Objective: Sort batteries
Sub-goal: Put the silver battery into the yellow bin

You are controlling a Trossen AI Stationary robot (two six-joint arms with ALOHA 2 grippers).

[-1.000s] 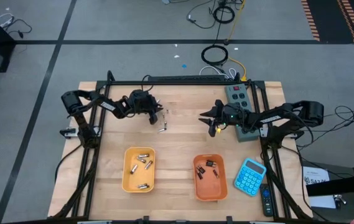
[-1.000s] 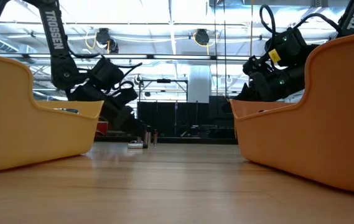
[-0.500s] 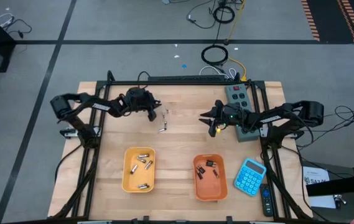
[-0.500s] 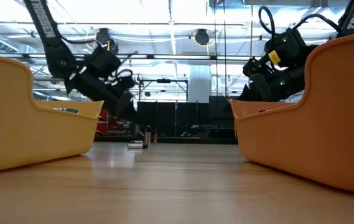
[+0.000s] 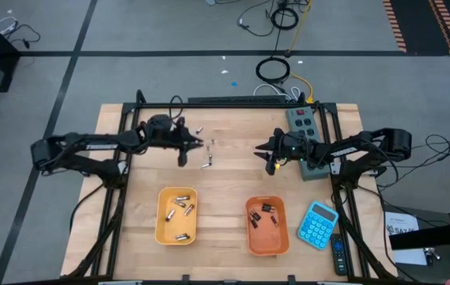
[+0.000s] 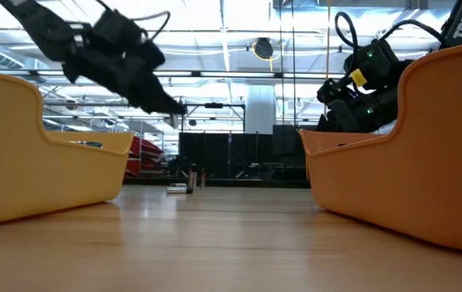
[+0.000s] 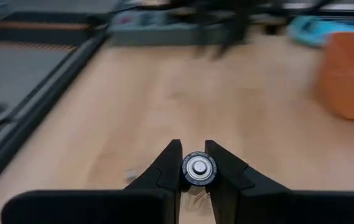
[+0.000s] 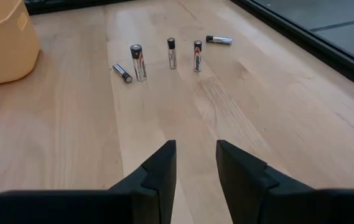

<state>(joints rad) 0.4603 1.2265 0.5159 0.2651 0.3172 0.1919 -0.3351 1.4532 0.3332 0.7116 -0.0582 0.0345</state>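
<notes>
High view | yellow tray point(image 5: 161, 229) and orange tray point(image 5: 281, 234) each hold batteries | left gripper point(image 7: 196, 179) fingers clamp one battery point(image 7: 197, 168) | right gripper point(image 8: 195, 163) fingers part-open, empty | five loose batteries point(image 8: 139, 61) remain on surface point(image 5: 225, 190)

On the pale wooden counter point(image 5: 225, 190), the yellow plastic tray point(image 5: 176, 215) sits at the front left and the orange plastic tray point(image 5: 266, 226) at the front right, each with small cylindrical batteries point(image 5: 180, 205) lying in it. A blue calculator point(image 5: 317, 224) lies just right of the orange tray. Behind the trays, near the counter's middle, a few loose batteries point(image 8: 170, 53) stand or lie. A grey power strip point(image 5: 304, 120) sits at the back right.
</notes>
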